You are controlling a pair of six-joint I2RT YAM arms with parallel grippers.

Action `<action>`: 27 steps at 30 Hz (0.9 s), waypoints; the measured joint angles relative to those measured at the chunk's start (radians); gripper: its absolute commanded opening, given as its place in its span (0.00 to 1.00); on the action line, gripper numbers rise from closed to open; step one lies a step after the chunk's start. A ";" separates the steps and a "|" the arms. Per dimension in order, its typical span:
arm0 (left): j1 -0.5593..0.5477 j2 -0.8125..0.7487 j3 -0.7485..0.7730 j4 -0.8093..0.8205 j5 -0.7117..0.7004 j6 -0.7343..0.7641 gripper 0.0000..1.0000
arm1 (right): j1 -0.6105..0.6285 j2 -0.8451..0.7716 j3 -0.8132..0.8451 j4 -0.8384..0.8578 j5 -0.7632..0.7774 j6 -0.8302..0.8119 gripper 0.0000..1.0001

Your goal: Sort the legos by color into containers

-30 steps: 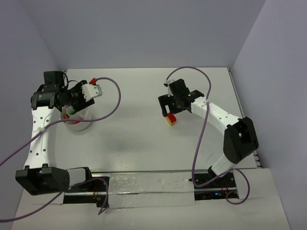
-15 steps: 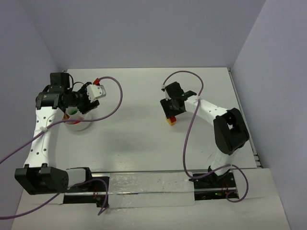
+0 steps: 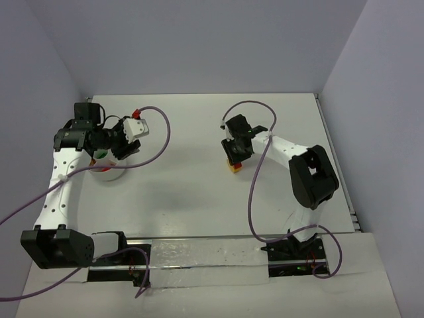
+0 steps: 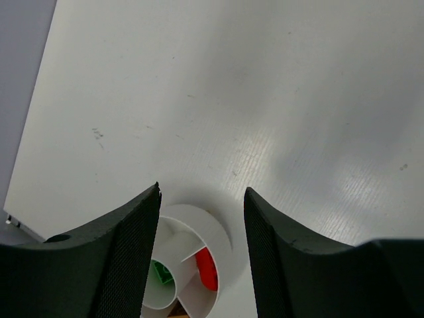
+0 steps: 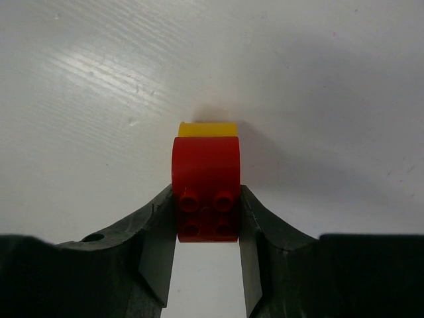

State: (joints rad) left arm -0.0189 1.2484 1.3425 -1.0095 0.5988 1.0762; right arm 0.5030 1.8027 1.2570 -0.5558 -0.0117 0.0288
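A red-and-yellow lego (image 5: 206, 177) rests on the white table, and my right gripper (image 5: 207, 220) is shut on its red part, one finger on each side. From above, that lego (image 3: 234, 166) sits right of centre under the right gripper (image 3: 235, 158). My left gripper (image 4: 202, 193) hangs open above the white container (image 4: 222, 232), a round tub split into compartments. A red lego (image 4: 207, 268) lies in one compartment and a green lego (image 4: 159, 273) in the round middle one. In the top view the left gripper (image 3: 101, 152) covers part of the tub (image 3: 109, 174).
Purple cables (image 3: 159, 136) loop from both wrists over the table. Grey walls close in the back and sides. The table's left edge (image 4: 30, 159) runs close to the tub.
My right gripper has closed onto the red-and-yellow lego, and the right arm's elbow has swung in. The left gripper has shifted slightly over the tub and stays open.
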 measured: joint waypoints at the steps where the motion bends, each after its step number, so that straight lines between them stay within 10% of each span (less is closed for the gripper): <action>1: 0.000 0.000 -0.006 0.001 0.013 -0.008 0.60 | 0.000 -0.002 0.000 0.000 -0.014 -0.001 0.00; 16: -0.016 -0.078 -0.202 0.252 0.574 -0.597 0.69 | 0.032 -0.244 0.078 0.198 -0.927 0.114 0.00; 27: -0.117 -0.120 -0.314 0.659 0.651 -1.094 0.73 | 0.146 -0.219 0.132 0.313 -1.117 0.281 0.00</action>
State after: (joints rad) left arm -0.1362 1.1286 1.0290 -0.3504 1.2493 -0.0183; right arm 0.6490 1.5841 1.3894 -0.2423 -1.1288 0.3099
